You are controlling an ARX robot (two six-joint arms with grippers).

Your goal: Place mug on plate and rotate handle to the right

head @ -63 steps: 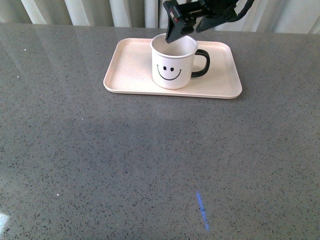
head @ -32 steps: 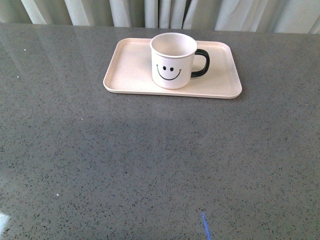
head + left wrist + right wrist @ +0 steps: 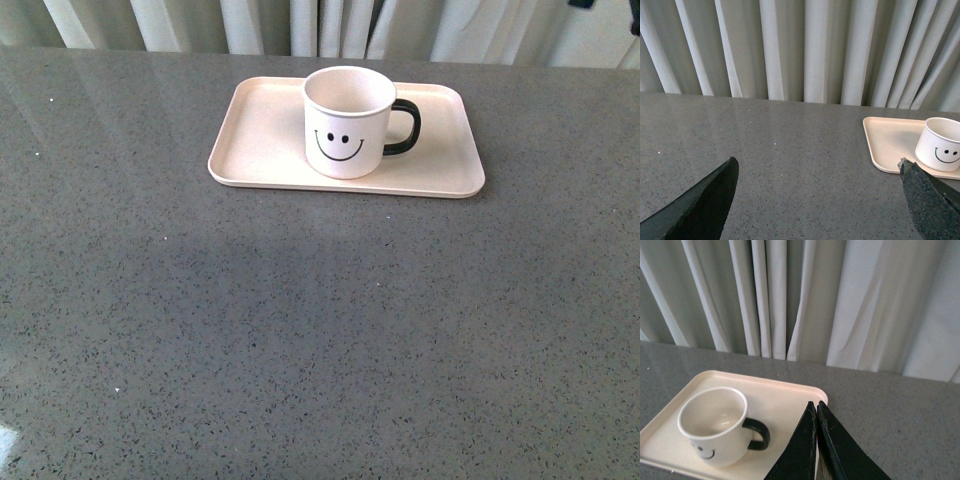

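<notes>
Item 1, mug (image 3: pixel 349 122): we logged it upright on the plate (image 3: pixel 265 140), approx. centre, slightly toward the plate's right half; smiley facing the robot. Nothing touching it.

Item 2, handle (image 3: pixel 404 127): black loop, pointing to the robot's right in the front view. We judged both parts of the task as met, as far as the views showed.

Item 3, plate: flat on the grey bench (image 3: pixel 300 330), far side, near the curtains (image 3: pixel 300 25). No tilt seen.

Item 4, right claw (image 3: pixel 816 440): jaws pressed together, nothing between them; it hung above and apart from the mug, w/ the handle to the left of its tips and somewhat lower in the right wrist view. In the front view only a dark scrap at the top right corner showed.

Item 5, left claw (image 3: pixel 817 200): jaws spread wide, holding nothing, low over bare bench, well apart from the plate, off to its left side.

Risks noted:
- Right claw dropping or swinging back low could clip the rim or handle, which would spin the mug off its heading or tip it.
- Left claw sweeping toward the plate could nudge the plate edge; the mug looked light and empty, so it might slide.
- Bench surface looked smooth & glossy, so we judged the plate could shift easily if bumped.
</notes>
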